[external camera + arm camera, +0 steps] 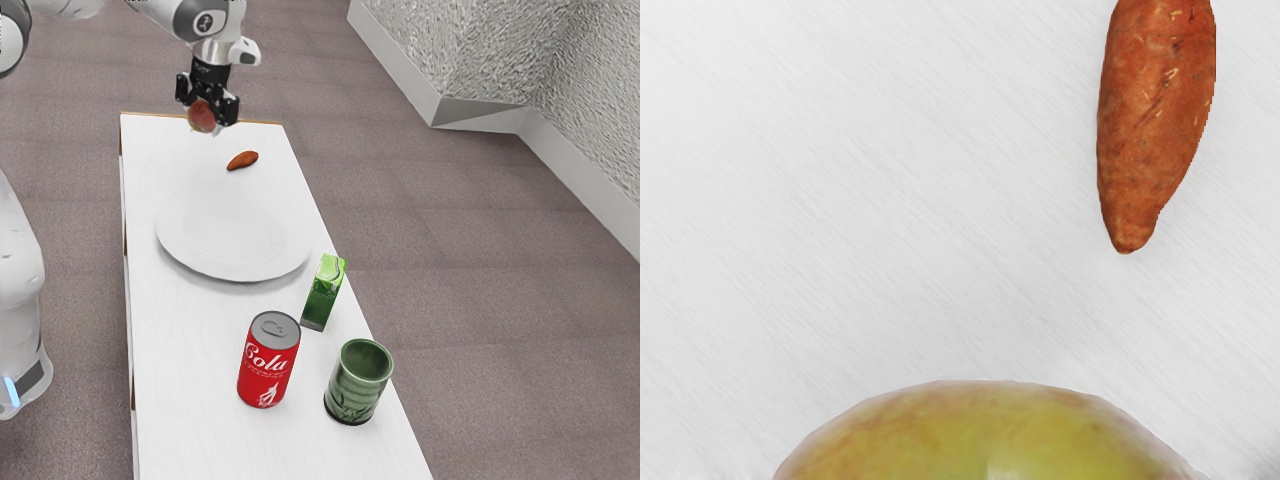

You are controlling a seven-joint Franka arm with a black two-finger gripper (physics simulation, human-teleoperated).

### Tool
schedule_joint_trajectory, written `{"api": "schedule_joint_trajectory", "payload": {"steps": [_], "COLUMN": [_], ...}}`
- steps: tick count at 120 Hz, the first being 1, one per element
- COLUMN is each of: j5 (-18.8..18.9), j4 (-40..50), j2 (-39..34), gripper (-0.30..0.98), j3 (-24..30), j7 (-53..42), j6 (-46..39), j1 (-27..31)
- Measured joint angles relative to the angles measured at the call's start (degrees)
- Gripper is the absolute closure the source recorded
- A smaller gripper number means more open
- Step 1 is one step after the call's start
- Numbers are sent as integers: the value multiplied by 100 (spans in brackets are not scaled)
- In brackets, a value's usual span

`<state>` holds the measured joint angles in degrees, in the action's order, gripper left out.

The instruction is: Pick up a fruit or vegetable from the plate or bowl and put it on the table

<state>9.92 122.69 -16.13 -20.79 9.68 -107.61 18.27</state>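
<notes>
Fruit (201, 116), round and red-yellow, hangs pinched by the black two-finger gripper (207, 118), upper left, likely for lowering onto the white tabletop (160, 155).

The rounded fruit (201, 115), red on one side, yellow-green on another, hangs gripped in the hand (207, 120), beyond the flat, round, white plate (232, 232) in the exterior view.

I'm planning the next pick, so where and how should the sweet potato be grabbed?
I'd come from straight above and close across the middle of the sweet potato, on its two long sides: it lies flat on the table, slim and elongated, tapering toward its ends.
</notes>
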Motion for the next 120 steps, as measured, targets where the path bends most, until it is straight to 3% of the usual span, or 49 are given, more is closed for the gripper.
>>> {"api": "schedule_joint_trajectory", "payload": {"steps": [20, 58, 83, 110, 116, 120], "j5": [-16, -31, -87, -128, -152, -189], "j4": [455, 639, 630, 598, 347, -316], "j2": [76, 206, 207, 203, 177, 236], "gripper": [51, 52, 16, 3, 2, 1], "j3": [-404, -588, -637, -644, -381, 387], "j7": [-253, -626, -858, -1083, -1115, -1104], "j6": [-25, -224, -294, -339, -295, -132], "j1": [-104, -122, -124, -130, -221, -241]}}
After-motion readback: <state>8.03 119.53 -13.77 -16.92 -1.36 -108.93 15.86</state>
